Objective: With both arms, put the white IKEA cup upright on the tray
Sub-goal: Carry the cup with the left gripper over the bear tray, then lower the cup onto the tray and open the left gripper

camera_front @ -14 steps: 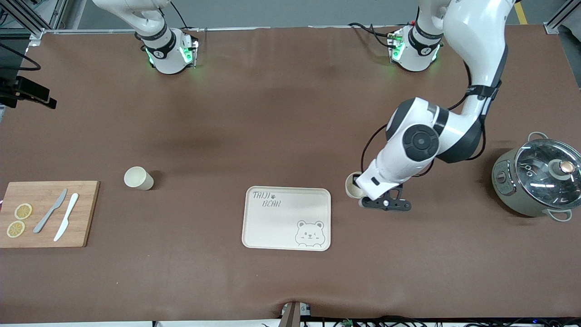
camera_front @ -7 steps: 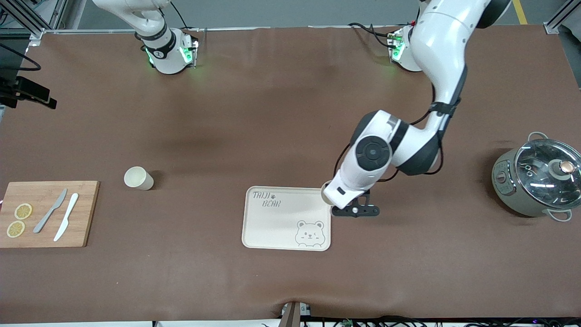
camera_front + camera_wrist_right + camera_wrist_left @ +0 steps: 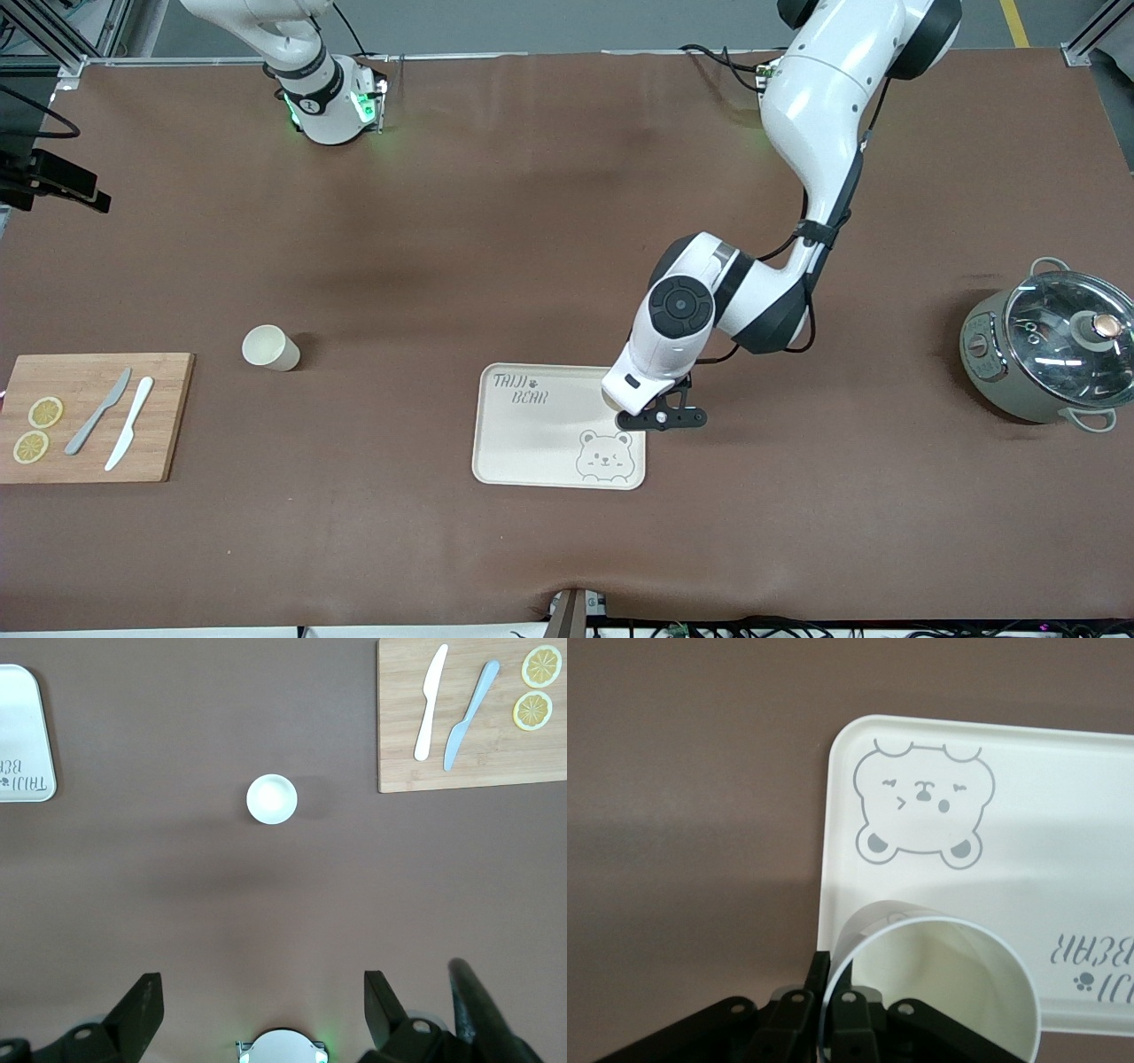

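Note:
My left gripper (image 3: 660, 416) is shut on the wall of a white cup (image 3: 939, 992), one finger outside the rim and one inside. It holds the cup upright over the cream bear tray (image 3: 540, 443), at the tray's edge toward the left arm's end, beside the bear face (image 3: 924, 803). In the front view the wrist hides most of this cup. A second white cup (image 3: 270, 347) stands upright on the table toward the right arm's end; it also shows in the right wrist view (image 3: 271, 798). My right gripper (image 3: 263, 992) is open and empty, high above its base, and waits.
A wooden cutting board (image 3: 89, 416) with two knives and two lemon slices lies at the right arm's end. A grey pot with a glass lid (image 3: 1050, 350) stands at the left arm's end. The brown mat covers the table.
My left arm has carried the cup from over the table beside the tray, toward the right arm's end, to over the tray's edge. The right arm has not moved.

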`<state>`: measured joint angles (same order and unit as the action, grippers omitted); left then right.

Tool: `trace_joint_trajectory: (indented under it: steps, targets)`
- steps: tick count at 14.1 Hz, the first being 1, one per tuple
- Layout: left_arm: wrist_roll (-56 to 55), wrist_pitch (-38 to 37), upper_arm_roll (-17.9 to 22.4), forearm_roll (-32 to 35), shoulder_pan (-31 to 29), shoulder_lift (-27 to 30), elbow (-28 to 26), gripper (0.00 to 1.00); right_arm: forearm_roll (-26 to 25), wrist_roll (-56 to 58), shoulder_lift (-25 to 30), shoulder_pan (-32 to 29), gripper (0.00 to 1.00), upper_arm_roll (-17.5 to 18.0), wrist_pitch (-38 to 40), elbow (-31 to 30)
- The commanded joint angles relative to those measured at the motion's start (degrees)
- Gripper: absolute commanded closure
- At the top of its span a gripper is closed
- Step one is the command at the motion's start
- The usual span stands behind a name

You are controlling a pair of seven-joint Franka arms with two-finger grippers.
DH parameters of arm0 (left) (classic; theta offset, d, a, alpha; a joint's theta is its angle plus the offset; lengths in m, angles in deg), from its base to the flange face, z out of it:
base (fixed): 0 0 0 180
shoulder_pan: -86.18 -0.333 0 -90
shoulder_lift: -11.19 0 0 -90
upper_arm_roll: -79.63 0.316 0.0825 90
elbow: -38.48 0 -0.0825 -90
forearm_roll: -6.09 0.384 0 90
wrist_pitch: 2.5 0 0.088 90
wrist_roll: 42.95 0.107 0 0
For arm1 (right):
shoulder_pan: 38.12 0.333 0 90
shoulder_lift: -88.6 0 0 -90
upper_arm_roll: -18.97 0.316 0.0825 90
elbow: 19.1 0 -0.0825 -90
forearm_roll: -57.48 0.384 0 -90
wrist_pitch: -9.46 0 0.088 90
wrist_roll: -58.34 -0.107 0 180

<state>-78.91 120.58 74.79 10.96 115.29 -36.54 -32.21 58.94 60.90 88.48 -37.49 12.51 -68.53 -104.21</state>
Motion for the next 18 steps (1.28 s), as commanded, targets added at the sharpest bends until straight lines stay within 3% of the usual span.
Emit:
trace_joint_trajectory:
  steps: [1, 8, 18]
  targets:
    - [-1.1, 2.4, 0.4, 0.6, 0.4, -2.3, 2.1, 1.0, -0.1, 0.6, -0.4, -1.2, 0.0, 0.8, 0.6, 0.8]
    - [-1.2, 9.8, 0.5, 0.6, 0.4, -5.7, 2.2, 1.0, -0.5, 0.3, -0.4, -1.3, 0.0, 0.8, 0.5, 0.8]
    - [-2.6, 11.2, 0.5, 0.6, 1.2, -6.9, 2.1, 1.0, -0.4, 0.6, -1.3, -0.6, 0.0, 0.9, 0.6, 0.8]
